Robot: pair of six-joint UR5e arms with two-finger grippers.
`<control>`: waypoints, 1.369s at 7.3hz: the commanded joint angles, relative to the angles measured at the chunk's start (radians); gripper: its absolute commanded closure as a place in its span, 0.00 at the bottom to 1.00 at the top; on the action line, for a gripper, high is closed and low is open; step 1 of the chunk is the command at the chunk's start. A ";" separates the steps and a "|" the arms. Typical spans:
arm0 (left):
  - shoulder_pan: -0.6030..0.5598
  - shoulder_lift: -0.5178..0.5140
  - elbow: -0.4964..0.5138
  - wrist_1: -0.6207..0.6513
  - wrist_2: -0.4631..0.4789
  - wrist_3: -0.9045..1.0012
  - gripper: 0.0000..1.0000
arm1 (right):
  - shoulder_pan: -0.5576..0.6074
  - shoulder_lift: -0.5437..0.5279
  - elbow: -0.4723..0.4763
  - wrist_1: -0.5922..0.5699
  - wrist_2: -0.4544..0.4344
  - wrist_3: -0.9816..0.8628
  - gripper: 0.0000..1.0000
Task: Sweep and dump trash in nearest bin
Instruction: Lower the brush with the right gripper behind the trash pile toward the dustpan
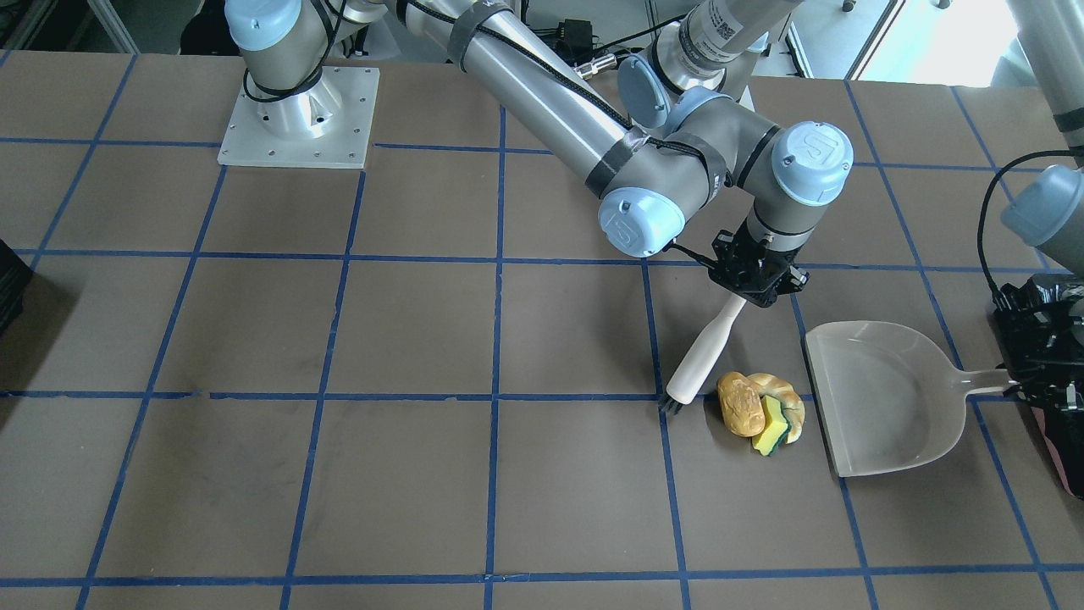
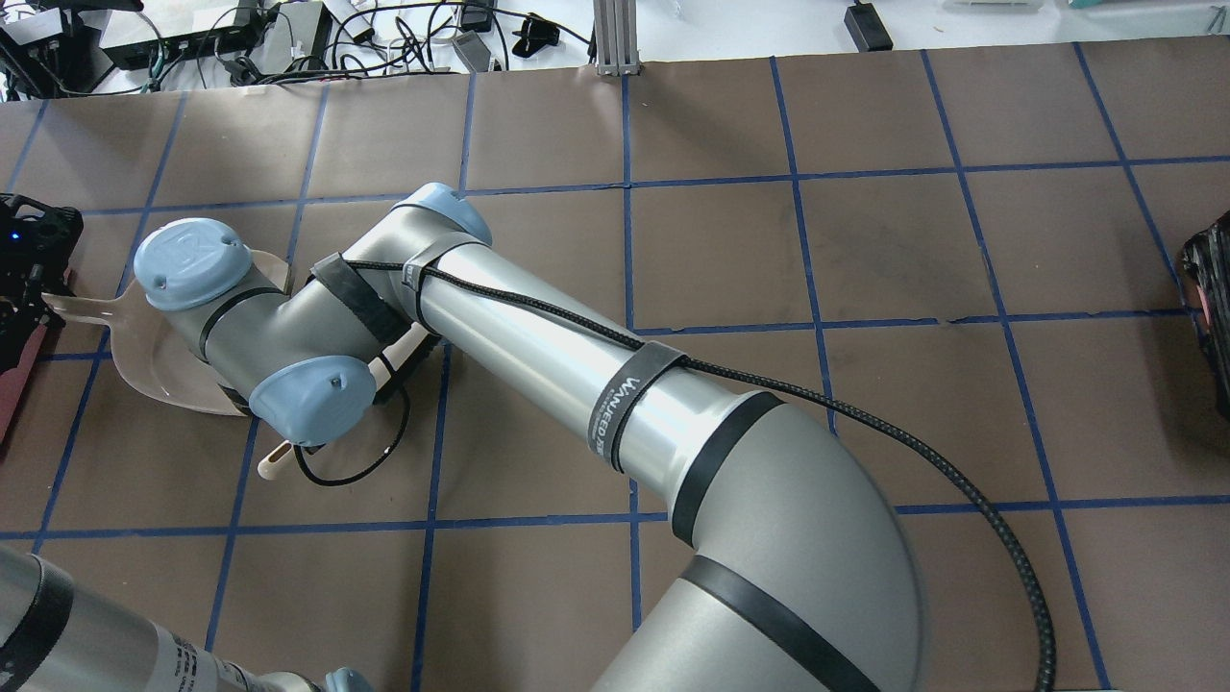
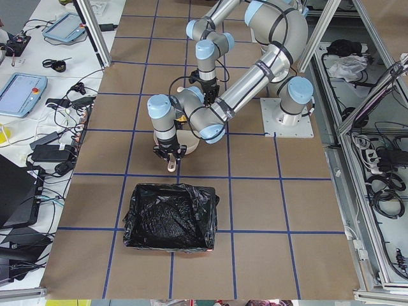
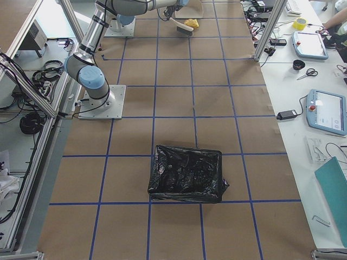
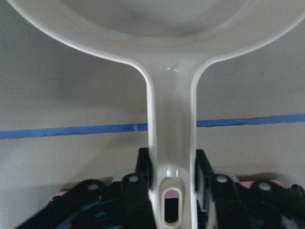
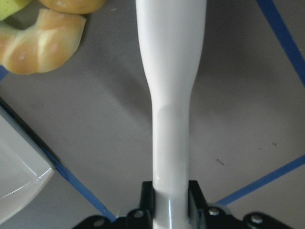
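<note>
- The right gripper point(image 1: 756, 273) is clamped on the white handle of a brush point(image 1: 707, 349). The brush slants down with its dark bristles at the table point(image 1: 339, 474).
- The trash point(image 1: 760, 407) lies on the table between the bristles and the dustpan's open lip, just beside both. It is a potato-like lump point(image 1: 740, 403), a braided bread piece point(image 1: 777, 385) and a yellow-and-green sponge point(image 1: 775, 424).
- The left gripper point(image 5: 172, 171) grips the handle of the dustpan point(image 1: 881, 398), which is held up off the table at the handle.
- The bin point(image 3: 169, 217), pink with a black liner, stands near the left gripper.
</note>
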 commanded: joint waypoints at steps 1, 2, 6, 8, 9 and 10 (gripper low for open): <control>-0.008 -0.003 0.001 0.001 0.000 0.000 1.00 | 0.003 0.020 -0.029 0.006 0.012 -0.026 1.00; -0.008 -0.013 0.000 0.002 -0.004 -0.008 1.00 | 0.003 0.021 -0.029 0.005 0.024 -0.070 1.00; -0.039 -0.017 0.000 -0.005 -0.010 -0.062 1.00 | -0.002 0.024 -0.032 0.057 0.107 -0.342 1.00; -0.042 -0.017 0.000 -0.005 -0.010 -0.063 1.00 | -0.003 0.027 -0.036 0.057 0.124 -0.506 1.00; -0.044 -0.017 -0.002 -0.005 -0.010 -0.063 1.00 | -0.005 0.033 -0.045 0.059 0.129 -0.611 1.00; -0.044 -0.017 -0.003 -0.004 -0.010 -0.063 1.00 | -0.005 0.035 -0.057 0.069 0.130 -0.733 1.00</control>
